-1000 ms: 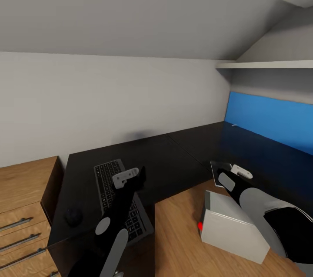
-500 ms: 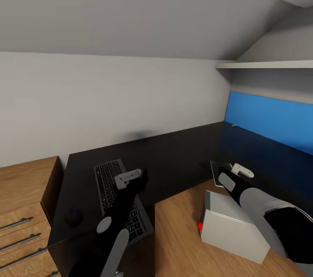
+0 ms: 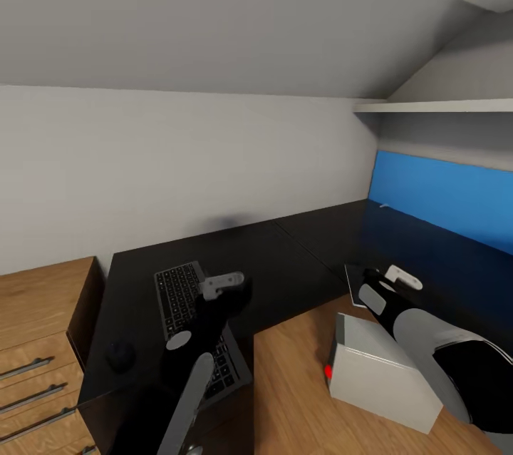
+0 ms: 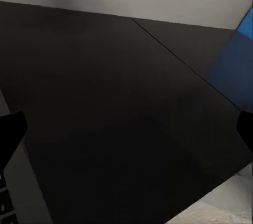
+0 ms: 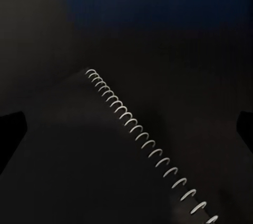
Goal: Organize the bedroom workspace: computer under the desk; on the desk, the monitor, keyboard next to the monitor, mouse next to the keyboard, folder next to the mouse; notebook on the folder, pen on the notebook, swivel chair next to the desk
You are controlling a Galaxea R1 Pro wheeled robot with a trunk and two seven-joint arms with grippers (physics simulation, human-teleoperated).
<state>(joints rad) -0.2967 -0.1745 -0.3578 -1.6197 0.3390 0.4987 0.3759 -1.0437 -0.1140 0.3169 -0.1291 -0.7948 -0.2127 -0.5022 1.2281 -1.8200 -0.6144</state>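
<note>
Right gripper [image 3: 370, 279], open, hangs just over my notebook [image 5: 105, 155], spiral running diagonally, at the desk [image 3: 285, 262] front edge.

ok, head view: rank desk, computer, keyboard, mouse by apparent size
1. desk, spans most of the lower frame.
2. computer, grey box on the floor.
3. keyboard, partly hidden by the left arm. It looks close to the computer in size, and nearness makes that unsure.
4. mouse, smallest.
</note>
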